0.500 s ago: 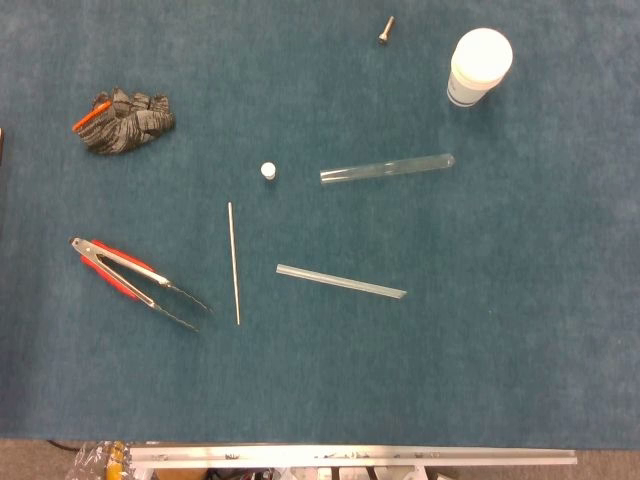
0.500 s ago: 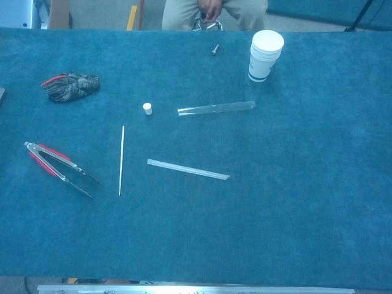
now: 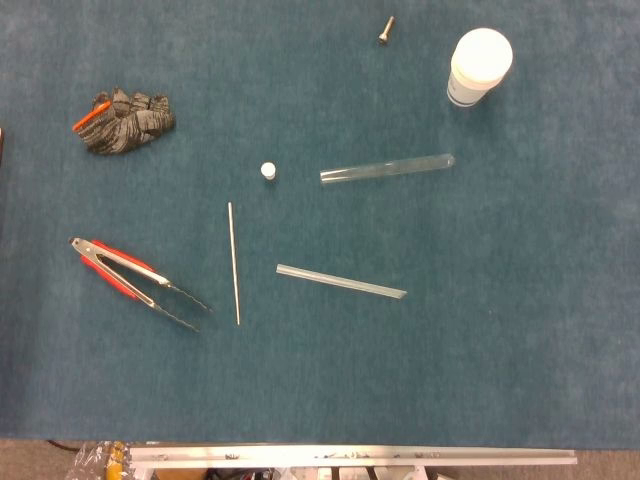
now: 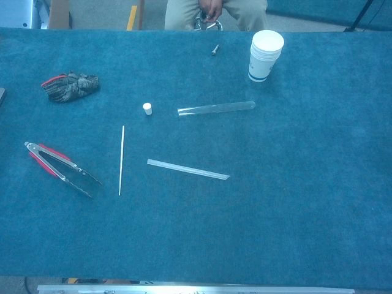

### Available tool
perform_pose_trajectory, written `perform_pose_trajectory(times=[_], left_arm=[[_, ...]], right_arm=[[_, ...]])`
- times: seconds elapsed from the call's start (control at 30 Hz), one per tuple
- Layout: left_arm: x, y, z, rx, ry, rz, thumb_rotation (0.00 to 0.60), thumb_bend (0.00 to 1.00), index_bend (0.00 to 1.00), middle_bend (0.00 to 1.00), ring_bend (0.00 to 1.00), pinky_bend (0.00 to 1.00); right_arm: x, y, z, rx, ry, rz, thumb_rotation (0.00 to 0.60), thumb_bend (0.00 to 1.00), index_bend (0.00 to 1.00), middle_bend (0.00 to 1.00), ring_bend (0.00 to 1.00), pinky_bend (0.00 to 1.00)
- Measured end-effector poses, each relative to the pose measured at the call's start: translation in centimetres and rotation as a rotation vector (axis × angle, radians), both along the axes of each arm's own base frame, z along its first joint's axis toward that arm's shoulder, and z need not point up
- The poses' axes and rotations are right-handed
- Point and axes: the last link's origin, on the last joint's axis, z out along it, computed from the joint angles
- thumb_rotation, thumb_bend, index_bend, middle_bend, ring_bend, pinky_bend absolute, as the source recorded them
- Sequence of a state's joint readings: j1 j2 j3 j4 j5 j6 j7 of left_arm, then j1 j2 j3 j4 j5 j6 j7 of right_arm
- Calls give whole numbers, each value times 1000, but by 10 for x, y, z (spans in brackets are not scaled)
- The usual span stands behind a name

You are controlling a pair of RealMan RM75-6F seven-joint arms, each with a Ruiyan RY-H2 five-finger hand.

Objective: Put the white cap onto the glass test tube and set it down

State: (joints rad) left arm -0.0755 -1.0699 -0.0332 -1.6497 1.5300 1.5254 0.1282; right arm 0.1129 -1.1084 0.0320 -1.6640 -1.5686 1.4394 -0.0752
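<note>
- Chest view only: beyond the far table edge [image 4: 122, 29], a seated person [image 4: 214, 11] and floor show; the head view stops short of that edge.
- Both views: a metal rail [image 3: 350, 457] along the near edge, with a crumpled bag [image 3: 98, 462] below it at left in the head view only.
- Neither hand nor arm appears in either view, so whether the fingers are spread or closed cannot be told.
- Nearest band of the blue cloth [image 3: 500, 350] is bare from the rail up to the first items; the whole right side is bare too, as far as the cup.
- Tongs [image 3: 135, 283] with red grips lie at near left, tips toward the centre.
- Thin rod [image 3: 234, 262] lies just right of the tongs, running near to far, apart from them.
- Flat clear strip [image 3: 340, 281] lies right of the rod, slightly slanted, touching nothing.
- Cap [image 3: 268, 170], small and white, stands alone beyond the rod's far end, near table centre.
- Tube [image 3: 387, 167] lies on its side just right of the cap, a clear gap between; its open end faces the cap, rounded end toward the right. Cap is not on it.
- Crumpled glove [image 3: 124, 120], dark with orange trim, sits far left, well apart from everything.
- Paper cup [image 3: 478, 66], white, stands upright far right, beyond the tube.
- Small bolt [image 3: 386, 30] lies left of the cup, near the far edge.
</note>
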Motion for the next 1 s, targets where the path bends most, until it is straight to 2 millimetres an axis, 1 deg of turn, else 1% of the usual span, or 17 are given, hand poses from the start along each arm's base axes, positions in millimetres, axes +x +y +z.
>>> perform_pose_trajectory(times=[0.2,0.4,0.5,0.67,0.83,0.87,0.93,1.0], left_arm=[[1,-1,5,2,-8,-4,600,293,275,309,234,203],[3,-1,6,3,-11,-10,600,293,275,309,234,203],[3,0,7,4,-7,-14,600,293,275,308,234,203],[5,1,10,6,6,-22,600,293,275,308,234,203],[4,1,12,10,6,-21,600,293,275,308,234,203],[4,1,13,9,7,-21,600,293,275,308,234,203],[4,1,13,8,7,-22,600,293,275,308,234,203],[3,1,13,8,5,-22,600,293,275,308,234,203]], right_arm=[[17,-16,-11,58,-16,55,600,353,212,204,70,253],[40,-38,-26,136,-30,117,600,360,261,204,70,253],[54,-49,-37,188,-39,143,600,382,288,213,70,253],[80,-73,-59,272,-58,181,600,379,321,242,89,254],[110,-95,-83,313,-71,211,600,285,372,251,97,258],[114,-98,-87,318,-71,216,600,252,380,254,98,258],[124,-103,-97,331,-65,226,600,216,388,257,101,258],[132,-108,-107,343,-58,232,600,207,390,257,102,258]])
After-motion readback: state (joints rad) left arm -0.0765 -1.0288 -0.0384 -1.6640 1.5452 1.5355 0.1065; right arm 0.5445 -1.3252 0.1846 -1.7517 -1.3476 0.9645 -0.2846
